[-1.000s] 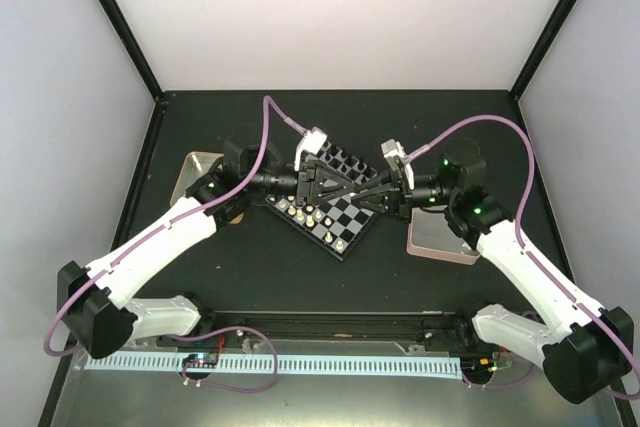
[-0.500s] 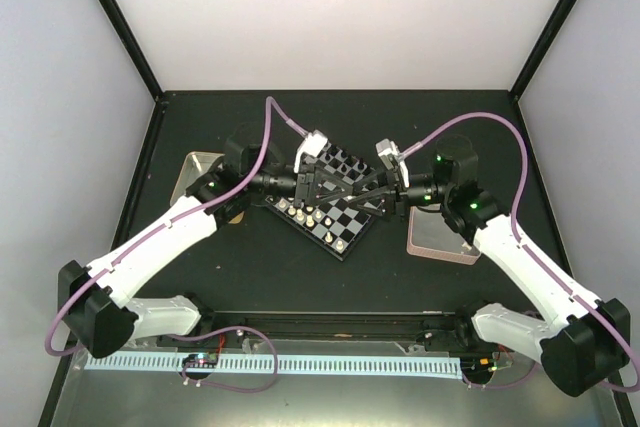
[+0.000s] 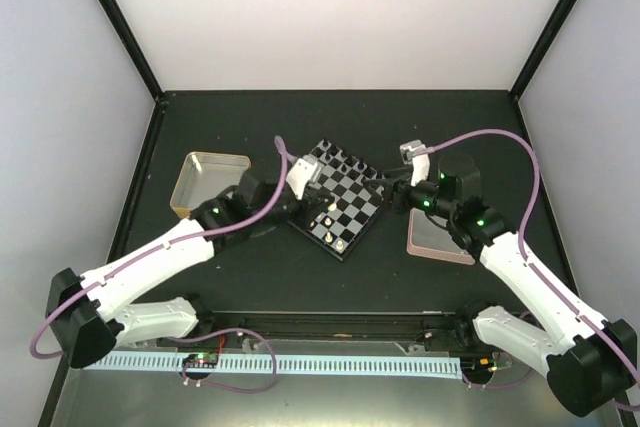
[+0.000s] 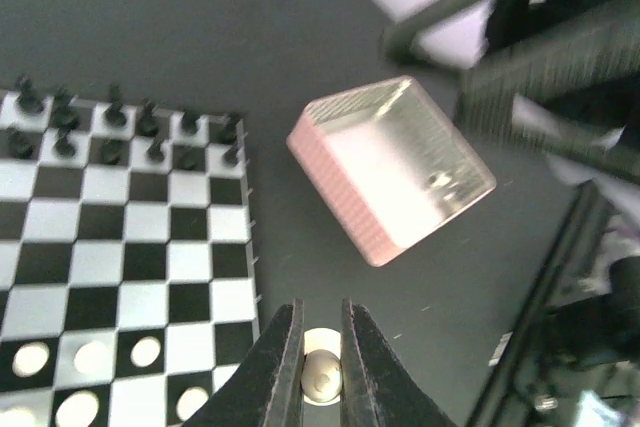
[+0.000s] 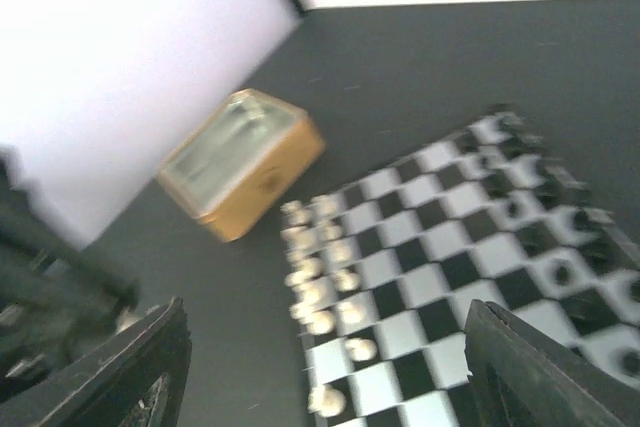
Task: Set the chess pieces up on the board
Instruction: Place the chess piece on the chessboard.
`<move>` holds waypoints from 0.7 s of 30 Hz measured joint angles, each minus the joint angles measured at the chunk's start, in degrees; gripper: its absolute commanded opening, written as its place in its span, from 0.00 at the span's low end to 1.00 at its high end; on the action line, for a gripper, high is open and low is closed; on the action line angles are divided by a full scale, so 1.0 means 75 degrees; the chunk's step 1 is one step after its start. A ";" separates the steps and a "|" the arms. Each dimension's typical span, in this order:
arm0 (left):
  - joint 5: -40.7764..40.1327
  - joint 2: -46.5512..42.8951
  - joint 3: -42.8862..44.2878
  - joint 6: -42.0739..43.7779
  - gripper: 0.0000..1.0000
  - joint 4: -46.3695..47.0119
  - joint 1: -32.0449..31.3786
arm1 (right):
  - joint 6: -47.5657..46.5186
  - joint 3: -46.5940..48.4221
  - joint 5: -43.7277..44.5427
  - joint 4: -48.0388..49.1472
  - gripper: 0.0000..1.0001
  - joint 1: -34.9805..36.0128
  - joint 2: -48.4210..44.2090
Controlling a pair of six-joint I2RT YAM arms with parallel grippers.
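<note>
The board [image 3: 350, 209] lay diamond-wise on the dark table [image 3: 250, 277], between the yellow-rimmed tin [image 3: 210, 179] on its left and the pink tray [image 3: 440, 237] on its right. Black chess pieces [image 4: 148, 119] stood in two rows along one edge, and cream chess pieces [image 4: 90, 357] stood near the opposite edge. The left gripper [image 4: 320, 312] was closed on one cream piece [image 4: 320, 379] just beyond the board's edge. The right gripper [image 5: 325, 312] hung over the board with its fingers spread wide.
</note>
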 measured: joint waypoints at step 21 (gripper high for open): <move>-0.3220 0.1722 -0.1623 -0.0562 0.02 0.0836 -0.0982 | 0.1198 -0.0405 0.4045 -0.0615 0.76 -0.0044 0.0289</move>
